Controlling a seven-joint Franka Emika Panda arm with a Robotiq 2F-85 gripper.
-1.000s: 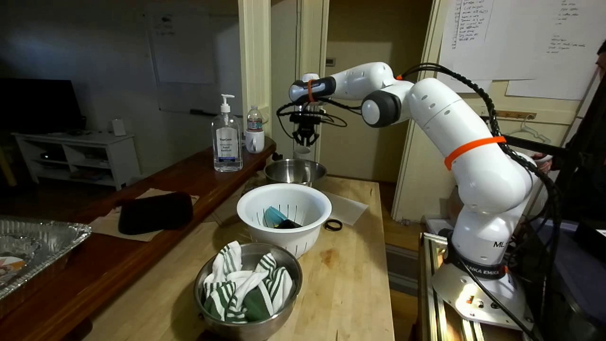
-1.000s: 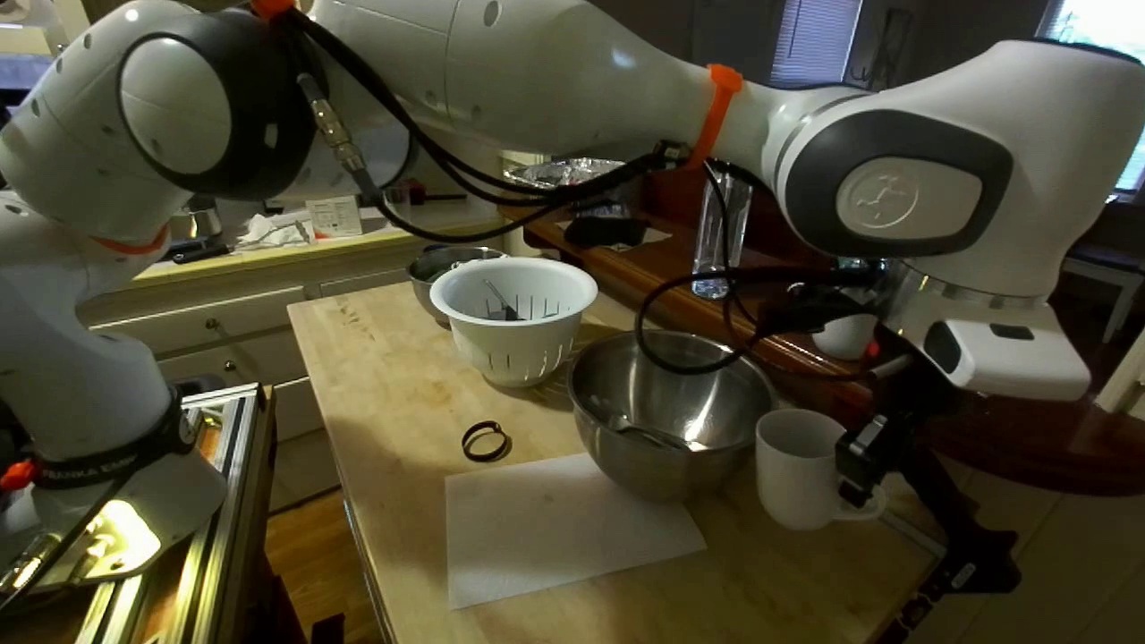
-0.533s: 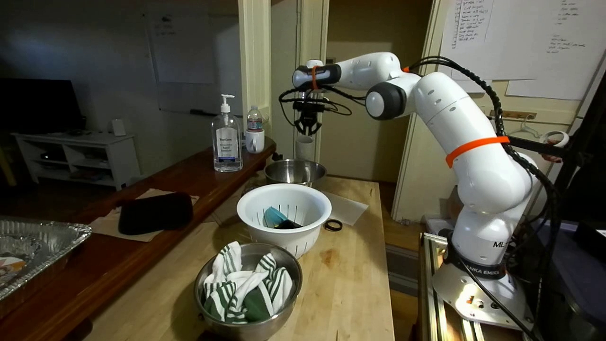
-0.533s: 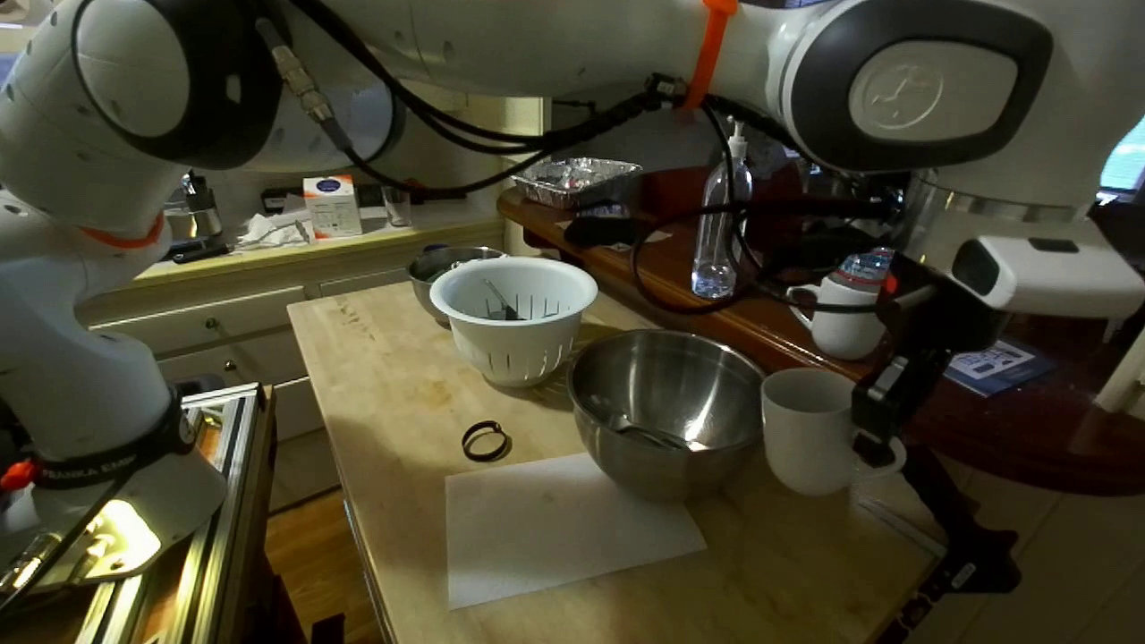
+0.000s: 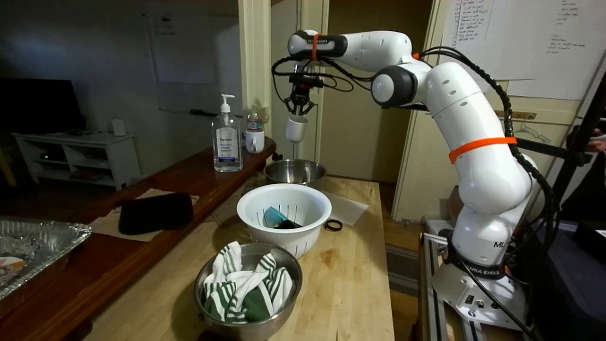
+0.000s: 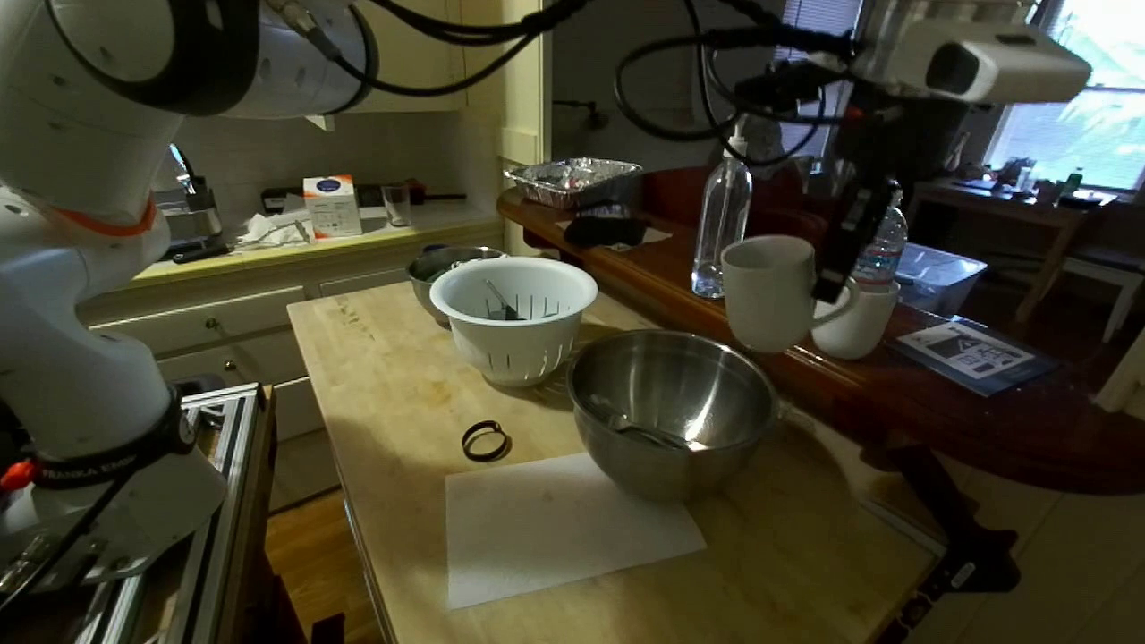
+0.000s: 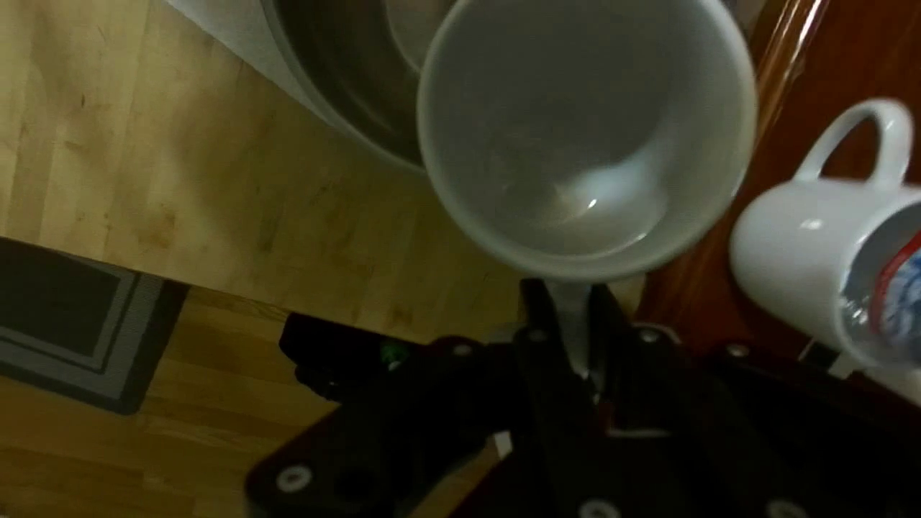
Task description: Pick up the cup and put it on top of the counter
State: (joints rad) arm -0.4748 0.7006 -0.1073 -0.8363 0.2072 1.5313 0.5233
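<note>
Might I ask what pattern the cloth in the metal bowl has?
White cloth with green stripes and plain green areas, clearest in an exterior view.

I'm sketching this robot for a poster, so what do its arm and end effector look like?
The arm is white and rounded, with a dark joint ring around a pale disc, orange bands and black cables. A black collar low down carries white lettering ending in EMIKA. The end effector is black, with linkages and silvery screw heads.

White cup [image 6: 767,293], reddish-brown counter [image 5: 191,175], green-and-white striped cloth [image 5: 247,286]
</note>
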